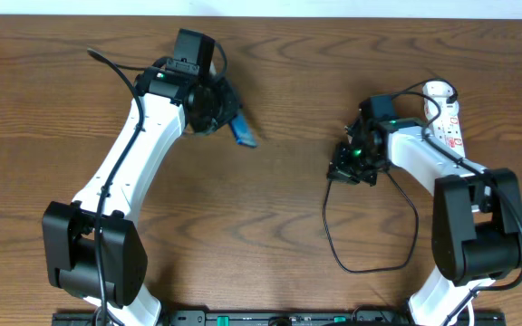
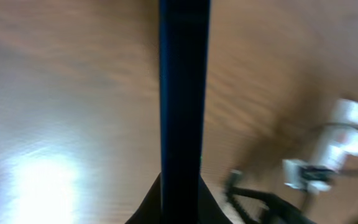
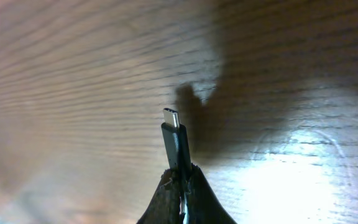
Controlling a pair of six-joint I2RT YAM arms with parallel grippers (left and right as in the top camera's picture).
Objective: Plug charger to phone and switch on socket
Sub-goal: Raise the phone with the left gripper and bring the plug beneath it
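The table is brown wood with a visible grain, running across the whole overhead view; the socket, white with red marks, lies on it near the far right edge, partly under the right arm; the black cable of the charger lies in a wide loop on the wood toward the near right; a black rail runs along the near edge.
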